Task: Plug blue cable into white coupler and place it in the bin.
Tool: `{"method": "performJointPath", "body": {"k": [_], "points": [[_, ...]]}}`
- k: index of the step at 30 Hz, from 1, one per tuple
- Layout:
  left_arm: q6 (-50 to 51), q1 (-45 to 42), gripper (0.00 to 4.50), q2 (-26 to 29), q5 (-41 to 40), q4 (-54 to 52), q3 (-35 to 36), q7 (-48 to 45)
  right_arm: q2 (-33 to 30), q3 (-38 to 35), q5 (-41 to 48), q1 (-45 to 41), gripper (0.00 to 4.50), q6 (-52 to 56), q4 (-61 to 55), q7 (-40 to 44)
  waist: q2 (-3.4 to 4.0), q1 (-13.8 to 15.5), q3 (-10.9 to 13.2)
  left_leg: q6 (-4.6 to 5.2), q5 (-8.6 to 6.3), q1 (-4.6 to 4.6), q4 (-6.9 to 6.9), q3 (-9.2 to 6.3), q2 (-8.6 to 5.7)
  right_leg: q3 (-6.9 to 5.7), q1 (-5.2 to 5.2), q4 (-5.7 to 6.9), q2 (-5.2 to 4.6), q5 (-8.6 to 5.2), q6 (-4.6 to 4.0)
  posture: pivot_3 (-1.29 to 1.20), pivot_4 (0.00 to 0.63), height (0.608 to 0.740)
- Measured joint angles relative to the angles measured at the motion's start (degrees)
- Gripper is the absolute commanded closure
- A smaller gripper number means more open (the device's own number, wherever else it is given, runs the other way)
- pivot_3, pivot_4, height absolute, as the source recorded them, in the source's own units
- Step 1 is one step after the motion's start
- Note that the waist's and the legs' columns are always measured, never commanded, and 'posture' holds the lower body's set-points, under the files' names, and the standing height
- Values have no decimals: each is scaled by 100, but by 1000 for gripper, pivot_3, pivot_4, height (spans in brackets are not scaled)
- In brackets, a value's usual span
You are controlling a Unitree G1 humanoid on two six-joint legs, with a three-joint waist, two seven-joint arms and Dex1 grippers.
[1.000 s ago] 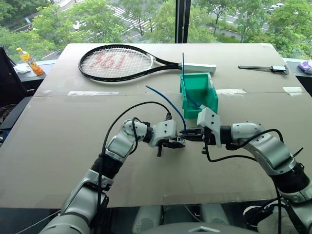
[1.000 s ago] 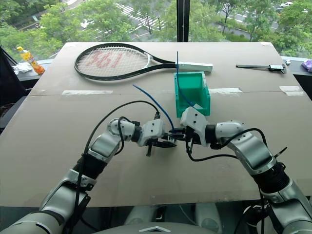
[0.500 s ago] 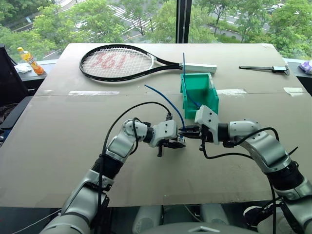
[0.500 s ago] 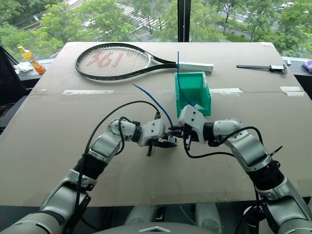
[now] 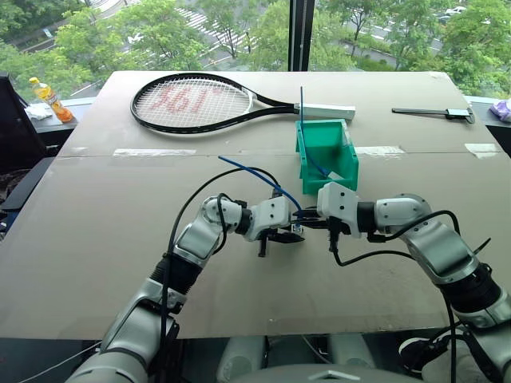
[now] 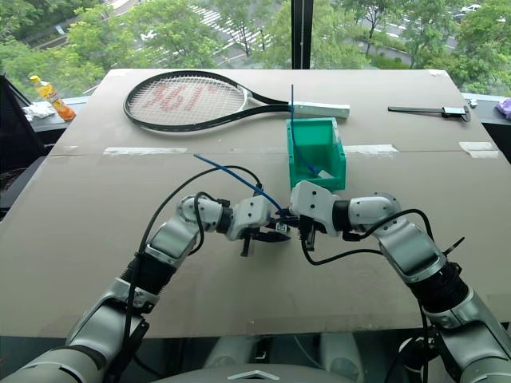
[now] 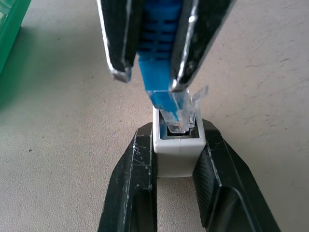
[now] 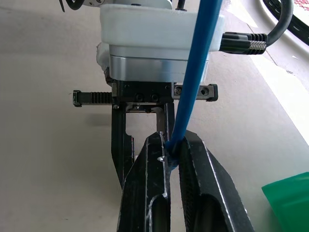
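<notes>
Left fingers (image 7: 176,183): clamped on the tiny white plastic coupler (image 7: 178,154), socket facing the plug.
Right fingers (image 8: 169,159): pinched on the thin blue cable (image 5: 255,171) – its clear plug tip sits in the socket mouth.
Teal plastic bin (image 5: 342,152): just beyond, toward the desk's (image 5: 104,231) far edge.

Bright, even daylight from windows; sharp focus.

High-rise test table (image 5: 96,239), treetop windows (image 5: 239,32)
</notes>
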Motion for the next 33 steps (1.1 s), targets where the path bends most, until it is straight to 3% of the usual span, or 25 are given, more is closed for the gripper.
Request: {"method": "performJointPath", "body": {"k": [28,31,33], "points": [[-64,75,4086,7,46,27,1,80,231,227,-642,30,4500,-418,305,334,-7,-7,-54,0,0,23,-2,0,2,-1,19,0,1,-2,0,0,150,740],[-25,77,4086,-5,27,31,17,83,530,-79,-383,216,3630,-319,481,272,-15,-10,-64,0,0,26,-1,-3,5,-2,24,0,3,-8,-10,0,150,740],[51,137,4086,-34,-64,-16,64,78,754,-285,-134,578,2814,-162,642,82,-5,-7,-52,0,0,9,0,0,5,1,7,3,2,-7,-15,0,150,740]]}}
